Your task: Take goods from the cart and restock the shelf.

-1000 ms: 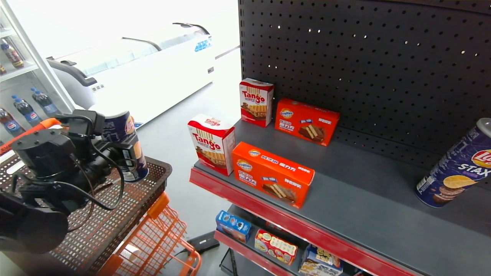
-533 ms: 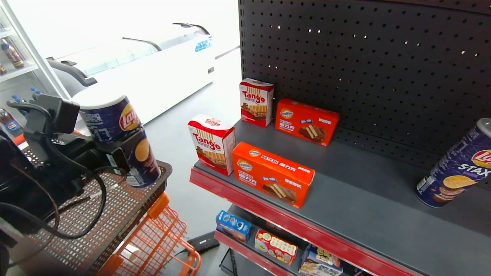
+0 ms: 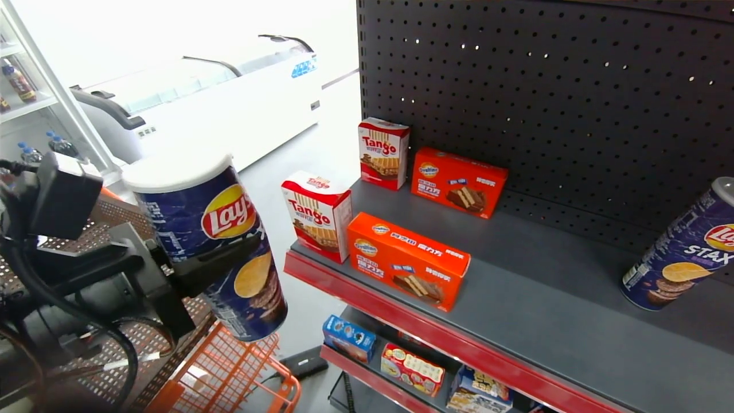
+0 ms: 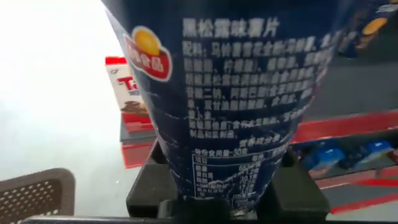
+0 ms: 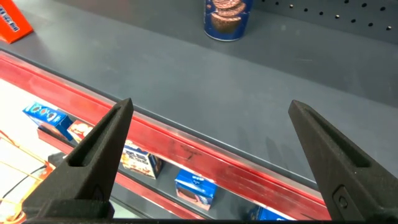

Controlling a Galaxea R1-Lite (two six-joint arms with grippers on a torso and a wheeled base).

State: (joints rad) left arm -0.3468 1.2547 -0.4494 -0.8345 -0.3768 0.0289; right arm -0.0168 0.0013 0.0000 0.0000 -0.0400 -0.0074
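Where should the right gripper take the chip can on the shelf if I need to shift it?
Probably around its round body at mid-height, coming in level from the open front of the shelf. The chip can stands on end close to the pegboard, with bare shelf before it, so the open right gripper can straddle its curved sides.

Dark grey shelf [image 3: 545, 298] with a red front lip. A front wafer box [image 3: 316, 215] stands at the left corner, with a front orange box [image 3: 407, 261] just beside it. A back wafer box [image 3: 383, 152] and a back orange box [image 3: 459, 182] sit by the pegboard. The chips can [image 3: 682, 252] is well off to the right, upright I think. Small packs [image 3: 412, 368] sit on the lower shelf [image 3: 367, 321].
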